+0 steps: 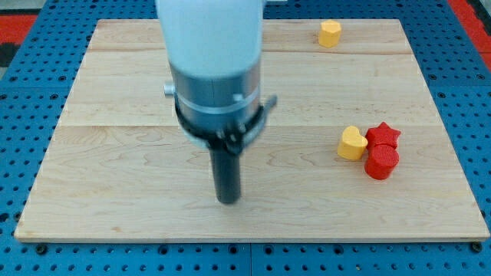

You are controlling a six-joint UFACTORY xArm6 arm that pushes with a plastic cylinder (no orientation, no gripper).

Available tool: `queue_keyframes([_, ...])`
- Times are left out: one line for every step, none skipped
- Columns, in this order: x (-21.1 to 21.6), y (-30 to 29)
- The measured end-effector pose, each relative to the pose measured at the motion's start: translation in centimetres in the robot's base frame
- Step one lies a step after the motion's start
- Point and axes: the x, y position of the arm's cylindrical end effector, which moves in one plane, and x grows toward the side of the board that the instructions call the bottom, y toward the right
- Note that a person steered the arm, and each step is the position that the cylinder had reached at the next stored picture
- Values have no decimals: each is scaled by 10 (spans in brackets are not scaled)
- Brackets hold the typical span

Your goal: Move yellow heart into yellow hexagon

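A yellow heart block [352, 143] lies at the view's right, touching a red star block [383, 136] on its right. A yellow hexagon block [330, 34] sits near the view's top edge, right of the middle, far above the heart. My tip [228, 200] rests on the board left of the middle, well to the left of the heart and below the level of it. No block touches the tip.
A red rounded block [381, 162] sits just below the red star, close to the heart's lower right. The wooden board [115, 176] lies on a blue perforated table. The arm's white and grey body hides part of the board's top middle.
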Motion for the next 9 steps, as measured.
queue_keyframes([-26,57])
queue_keyframes([-67,84])
queue_keyframes([-62,125])
queue_keyframes([-57,154])
queue_keyframes([-94,166])
queue_keyframes([-131,149])
queue_keyframes([-166,145])
queue_keyframes([-205,151])
queue_keyframes([-174,159])
